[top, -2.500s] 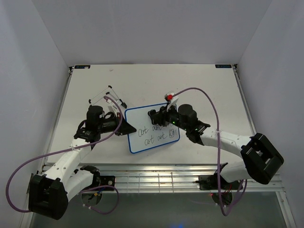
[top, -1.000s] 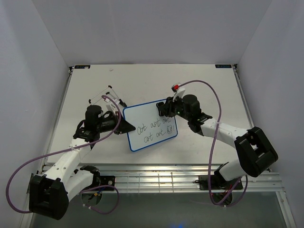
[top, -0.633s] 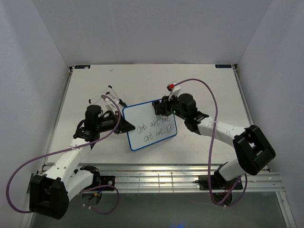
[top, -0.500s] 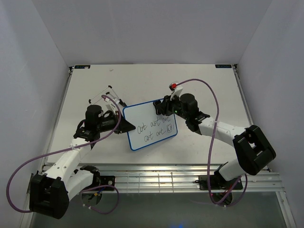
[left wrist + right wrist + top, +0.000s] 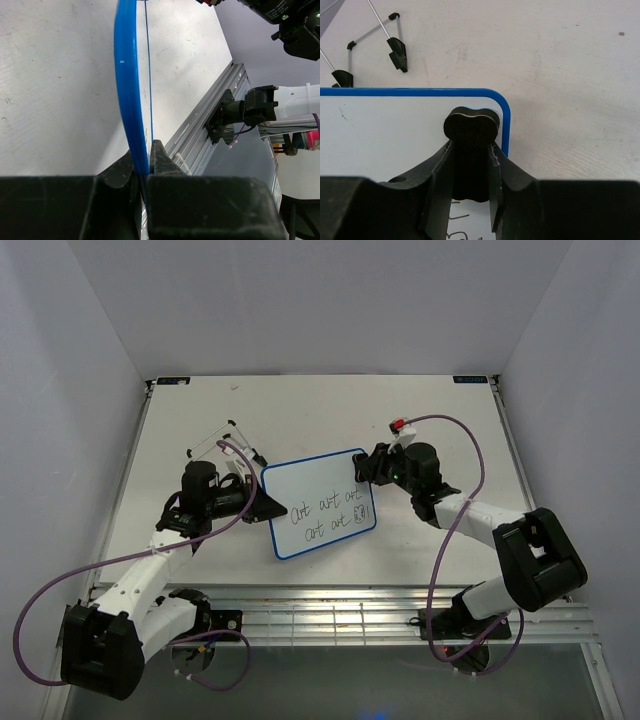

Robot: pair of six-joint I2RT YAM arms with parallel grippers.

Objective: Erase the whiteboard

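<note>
— Since writing shows on it, item one?
— Whiteboard, mid-table: light, stiff, slick-faced, I judge. Best taken by its blue rim.
— Tools?
— My left gripper: clamped on the board's left rim. My right gripper: closed on the black eraser, at the board's far right corner.

Two bench-mounted arms, left arm and right arm — white link shells joined by blocky black motor housings. A purple cable loops loosely along each, the right one ending at a small red connector. Fingers — matte black, wedge-shaped
</note>
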